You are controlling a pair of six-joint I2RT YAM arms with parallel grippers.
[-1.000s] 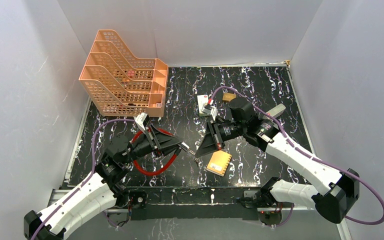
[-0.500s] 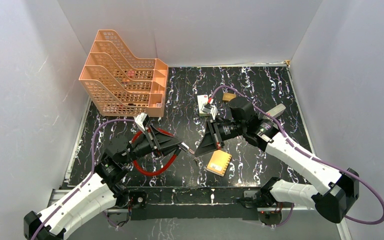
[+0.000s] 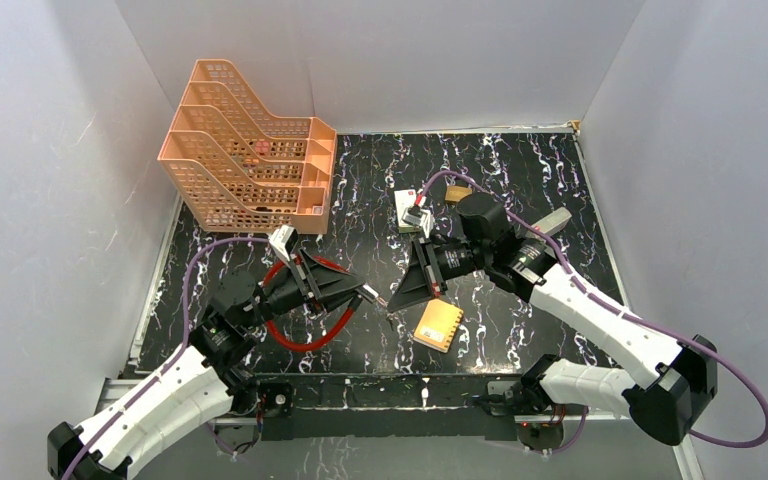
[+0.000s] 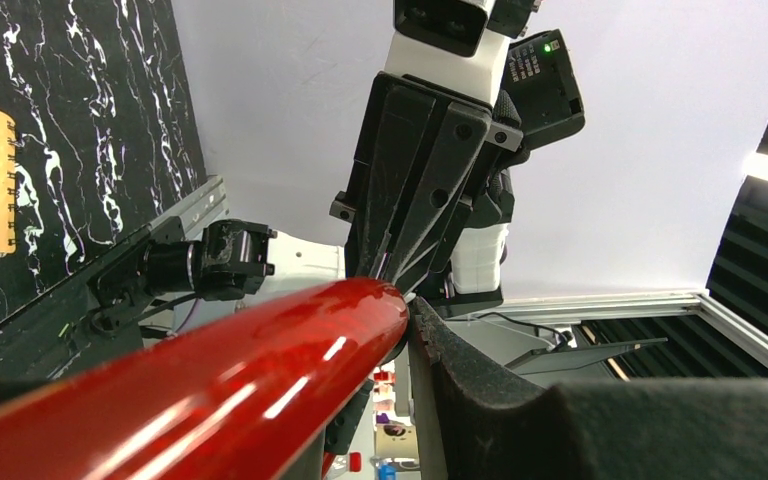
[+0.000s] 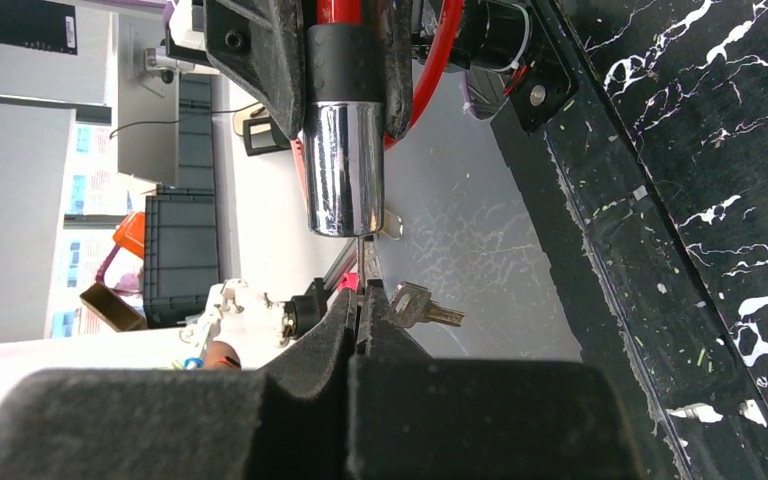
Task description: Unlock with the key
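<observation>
My left gripper (image 3: 358, 293) is shut on the red cable lock (image 3: 300, 342), just behind its chrome cylinder end (image 5: 345, 170), and holds it above the table. In the left wrist view the red cable (image 4: 210, 390) fills the space beside one finger (image 4: 460, 370). My right gripper (image 5: 362, 300) is shut on the key (image 5: 362, 262). Seen edge-on, the thin blade points at the cylinder's end face and reaches it. How far it enters I cannot tell. A second key (image 5: 425, 306) dangles beside the fingertips. From above, the right gripper (image 3: 397, 303) faces the left one tip to tip.
An orange mesh file rack (image 3: 250, 160) stands at the back left. An orange notebook (image 3: 438, 324) lies just right of the gripper tips. A small card box (image 3: 410, 212), a brass-coloured object (image 3: 458, 193) and a grey block (image 3: 556, 220) lie behind the right arm.
</observation>
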